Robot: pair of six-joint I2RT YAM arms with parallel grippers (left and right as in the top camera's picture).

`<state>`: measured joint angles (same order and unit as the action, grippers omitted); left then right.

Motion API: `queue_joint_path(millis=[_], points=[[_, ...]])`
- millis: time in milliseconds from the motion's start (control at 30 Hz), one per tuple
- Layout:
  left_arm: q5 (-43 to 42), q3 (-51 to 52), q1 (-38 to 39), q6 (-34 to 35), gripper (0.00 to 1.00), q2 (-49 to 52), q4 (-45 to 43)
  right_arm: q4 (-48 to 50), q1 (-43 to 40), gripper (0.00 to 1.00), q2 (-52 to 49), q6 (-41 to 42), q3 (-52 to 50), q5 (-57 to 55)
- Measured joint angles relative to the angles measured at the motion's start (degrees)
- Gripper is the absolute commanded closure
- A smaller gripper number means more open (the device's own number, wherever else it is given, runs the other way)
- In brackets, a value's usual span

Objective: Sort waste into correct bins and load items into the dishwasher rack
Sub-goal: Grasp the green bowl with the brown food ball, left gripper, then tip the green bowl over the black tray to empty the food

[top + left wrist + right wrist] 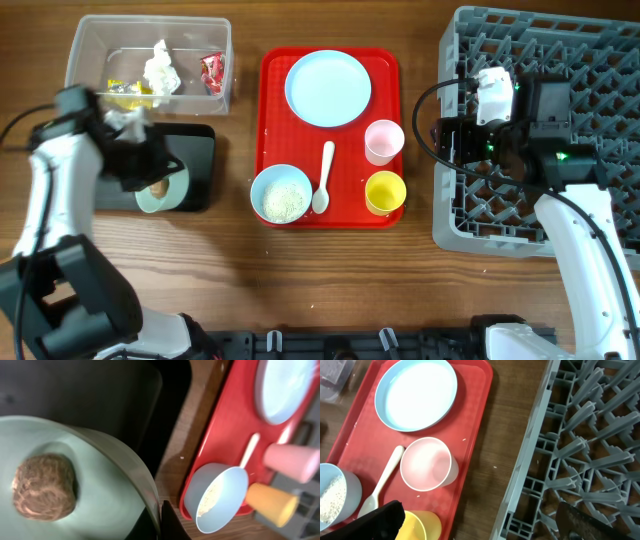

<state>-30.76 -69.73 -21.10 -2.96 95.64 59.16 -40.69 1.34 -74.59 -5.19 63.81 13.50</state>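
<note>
**Left arm grips the lump bowl over the black tray; right arm hangs open by the rack**

Overhead first: the left gripper is low over the black tray, jaws clamped on the rim of a light-blue bowl. The brown lump sits inside it. Just behind, the clear tub holds the yellow wrapper, white tissue and red wrapper. On the red tray sit the plate, pink cup, yellow cup and white spoon. The rice bowl is there too, with rice in its bottom. The right gripper hovers at the left edge of the grey rack.

Left wrist: the lump lies on the bowl's floor, and the rim runs straight into the dark finger at the bottom edge. Black tray is underneath, red tray off to the side.

Right wrist: fingers sit in the two bottom corners, spread wide, holding nothing. Below are the rack's edge, a strip of bare table and the tray, with the pink cup mouth-up beside the spoon.
</note>
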Motion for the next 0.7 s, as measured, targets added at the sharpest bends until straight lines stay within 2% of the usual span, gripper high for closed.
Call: queue_joint_path(millis=[67,167,300,567,700], points=[[-10.21,2.08,-9.18,-5.01,0.96,0.04,-2.84,0.02,0.0,0.0,0.0,0.0,0.0,0.0],[-16.28,2.97,-15.3,-7.54,0.96,0.04,-5.03,0.02,0.0,0.0,0.0,0.0,0.0,0.0],[-23.32,3.37,-15.39,-8.87,0.96,0.04,-9.57,0.02,0.0,0.0,0.0,0.0,0.0,0.0],[-39.91,3.54,-15.28,-11.8,0.96,0.04,-12.15,0.04,0.0,0.0,0.0,0.0,0.0,0.0],[-42.6,4.76,-15.28,-12.02,0.96,1.66,-14.86,0.02,0.0,0.0,0.0,0.0,0.0,0.0]])
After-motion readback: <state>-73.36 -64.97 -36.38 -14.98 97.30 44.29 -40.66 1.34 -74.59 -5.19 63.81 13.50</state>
